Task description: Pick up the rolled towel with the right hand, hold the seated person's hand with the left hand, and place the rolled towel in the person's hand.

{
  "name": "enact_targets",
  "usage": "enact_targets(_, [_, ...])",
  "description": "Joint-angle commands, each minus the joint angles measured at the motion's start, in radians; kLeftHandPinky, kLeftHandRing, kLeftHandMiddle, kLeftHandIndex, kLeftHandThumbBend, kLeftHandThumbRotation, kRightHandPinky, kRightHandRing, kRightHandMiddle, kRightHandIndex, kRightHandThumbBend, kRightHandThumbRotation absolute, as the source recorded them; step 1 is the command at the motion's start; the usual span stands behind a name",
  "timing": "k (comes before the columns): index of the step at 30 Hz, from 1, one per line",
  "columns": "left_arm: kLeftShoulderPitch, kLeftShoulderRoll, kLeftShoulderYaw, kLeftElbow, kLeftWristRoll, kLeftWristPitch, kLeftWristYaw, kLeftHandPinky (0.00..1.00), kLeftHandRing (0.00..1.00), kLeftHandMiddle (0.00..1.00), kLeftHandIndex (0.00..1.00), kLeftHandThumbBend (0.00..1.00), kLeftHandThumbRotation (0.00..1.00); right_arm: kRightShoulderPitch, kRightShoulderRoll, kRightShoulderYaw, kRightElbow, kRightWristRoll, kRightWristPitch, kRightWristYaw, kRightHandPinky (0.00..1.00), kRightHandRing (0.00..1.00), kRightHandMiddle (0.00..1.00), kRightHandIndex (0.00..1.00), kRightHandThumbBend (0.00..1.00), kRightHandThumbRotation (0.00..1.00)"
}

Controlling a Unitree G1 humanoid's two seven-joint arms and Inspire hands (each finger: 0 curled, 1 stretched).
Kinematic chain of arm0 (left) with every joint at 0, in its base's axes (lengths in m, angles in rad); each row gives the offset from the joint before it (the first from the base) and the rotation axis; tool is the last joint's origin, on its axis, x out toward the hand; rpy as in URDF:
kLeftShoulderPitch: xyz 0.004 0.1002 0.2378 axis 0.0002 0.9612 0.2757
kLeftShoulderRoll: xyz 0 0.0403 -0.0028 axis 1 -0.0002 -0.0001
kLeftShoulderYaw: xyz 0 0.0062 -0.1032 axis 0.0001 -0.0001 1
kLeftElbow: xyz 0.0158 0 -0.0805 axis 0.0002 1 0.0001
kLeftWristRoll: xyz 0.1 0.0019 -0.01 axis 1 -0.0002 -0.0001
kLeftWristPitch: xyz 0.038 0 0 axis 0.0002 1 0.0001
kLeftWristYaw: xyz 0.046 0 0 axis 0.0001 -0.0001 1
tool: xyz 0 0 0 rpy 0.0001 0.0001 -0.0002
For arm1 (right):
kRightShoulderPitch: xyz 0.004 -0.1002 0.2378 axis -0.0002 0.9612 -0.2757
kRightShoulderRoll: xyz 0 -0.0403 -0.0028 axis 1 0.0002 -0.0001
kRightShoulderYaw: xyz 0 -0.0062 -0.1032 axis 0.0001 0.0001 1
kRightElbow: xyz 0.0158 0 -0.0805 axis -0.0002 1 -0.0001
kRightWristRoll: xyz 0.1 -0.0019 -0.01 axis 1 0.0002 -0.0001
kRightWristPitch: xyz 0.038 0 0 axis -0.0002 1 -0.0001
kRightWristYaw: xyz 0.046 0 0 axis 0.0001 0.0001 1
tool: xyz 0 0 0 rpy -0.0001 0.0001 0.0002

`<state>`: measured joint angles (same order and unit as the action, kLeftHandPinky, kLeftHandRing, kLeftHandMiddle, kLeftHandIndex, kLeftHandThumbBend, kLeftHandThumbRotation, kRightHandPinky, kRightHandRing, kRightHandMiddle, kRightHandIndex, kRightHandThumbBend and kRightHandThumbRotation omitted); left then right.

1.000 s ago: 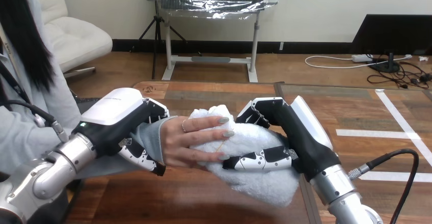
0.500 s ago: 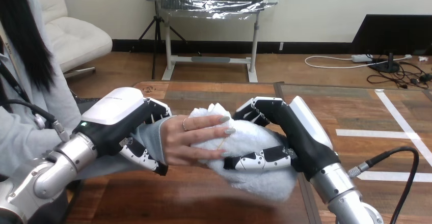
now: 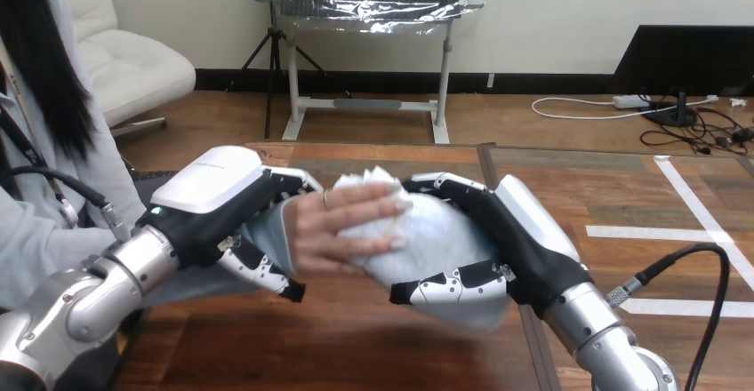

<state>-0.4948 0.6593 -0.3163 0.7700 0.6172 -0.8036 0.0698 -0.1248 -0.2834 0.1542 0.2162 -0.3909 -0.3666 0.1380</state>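
Note:
A white rolled towel (image 3: 436, 240) hangs above the table in the middle of the head view. My right hand (image 3: 507, 240) is opening around it from the right, fingers over its top and thumb under it. The person's hand (image 3: 342, 227) comes from the left and wraps its fingers over the towel's left end. My left hand (image 3: 227, 209) is opening around the person's wrist, with its fingers curled over and its thumb below the grey sleeve.
The wooden table (image 3: 622, 195) stretches out to the right, with white tape lines (image 3: 702, 222) on it. A black cable (image 3: 685, 271) loops beside my right forearm. The person sits at the left edge.
Both my hands, the towel and the person's hand have shifted slightly. My right hand's fingers are now more open around the towel.

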Motion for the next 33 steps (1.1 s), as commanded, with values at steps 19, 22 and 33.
enact_targets(19, [0.002, 0.011, 0.023, -0.066, -0.009, 0.02, -0.001, 0.88, 0.92, 0.93, 0.96, 1.0, 0.54, -0.053, -0.032, 0.014, -0.103, 0.006, 0.082, 0.108, 0.99, 1.0, 1.0, 1.0, 1.0, 0.72])
enact_targets(22, [0.005, 0.011, 0.023, -0.066, -0.011, 0.021, -0.005, 0.89, 0.94, 0.95, 0.98, 1.0, 0.58, -0.051, -0.037, 0.015, -0.108, 0.006, 0.09, 0.123, 1.0, 1.0, 1.0, 1.0, 1.0, 0.74])
enact_targets(33, [0.019, 0.006, 0.028, -0.059, -0.033, 0.015, -0.017, 0.94, 0.99, 1.0, 1.0, 1.0, 0.69, -0.045, -0.054, 0.016, -0.096, 0.009, 0.072, 0.139, 1.0, 1.0, 1.0, 1.0, 1.0, 0.84])
